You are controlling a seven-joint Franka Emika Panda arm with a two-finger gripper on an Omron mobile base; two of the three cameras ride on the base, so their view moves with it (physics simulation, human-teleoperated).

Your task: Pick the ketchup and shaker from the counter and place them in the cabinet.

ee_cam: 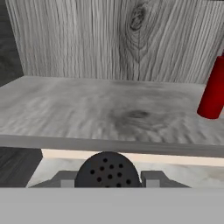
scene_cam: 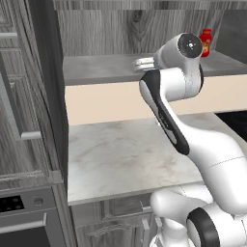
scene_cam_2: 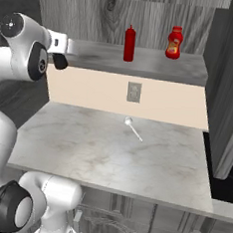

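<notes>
claw [ee_cam: 107, 183] — gripping shaker [ee_cam: 107, 169] | at cabinet [ee_cam: 109, 113] shelf edge | ketchup [ee_cam: 213, 94] — far right on shelf

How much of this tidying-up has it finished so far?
About halfway. The ketchup already stands on the cabinet shelf. The tool is shut on the shaker, held at the shelf's front edge. Left: set it on the shelf and let go.

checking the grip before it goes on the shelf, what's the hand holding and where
The hand holds the shaker, clamped on its two sides just below the perforated top.
</notes>
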